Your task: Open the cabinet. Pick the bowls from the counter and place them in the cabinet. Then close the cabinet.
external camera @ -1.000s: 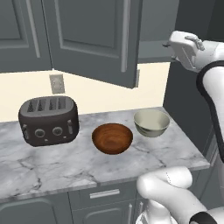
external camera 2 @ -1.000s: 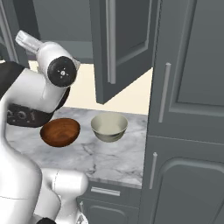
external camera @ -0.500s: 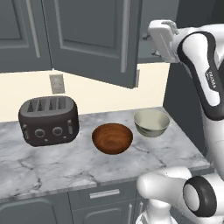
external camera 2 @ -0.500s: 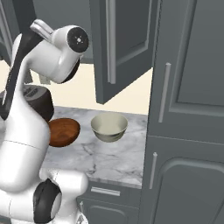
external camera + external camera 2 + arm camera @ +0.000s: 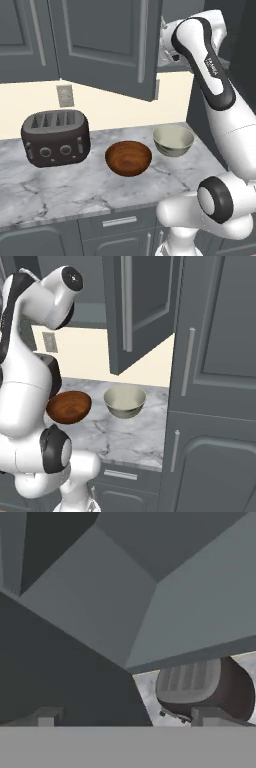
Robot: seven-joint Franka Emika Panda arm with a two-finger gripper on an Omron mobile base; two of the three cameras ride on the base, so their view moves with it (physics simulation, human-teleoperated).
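The cabinet's door (image 5: 105,45) hangs swung open above the counter (image 5: 60,190), its slim bar handle (image 5: 142,40) near the free edge. Two bowls sit side by side on the marble: a reddish-brown wooden one (image 5: 128,157) (image 5: 69,407) and a pale cream one (image 5: 173,140) (image 5: 125,401) to its right. My arm reaches high to the cabinet opening behind the door, far above both bowls. In the hand view my gripper (image 5: 127,717) is open and empty, its fingertips (image 5: 47,716) wide apart, facing grey cabinet panels.
A dark four-slot toaster (image 5: 55,137) (image 5: 205,687) stands on the counter left of the bowls. A tall grey cabinet (image 5: 215,381) walls off the counter's right end. A drawer front (image 5: 120,221) runs under the counter edge. The open door (image 5: 145,306) overhangs the bowls.
My arm has swung left from the upper right toward the cabinet opening, behind the door's edge. The gripper stays open. Bowls, toaster and door have not moved.
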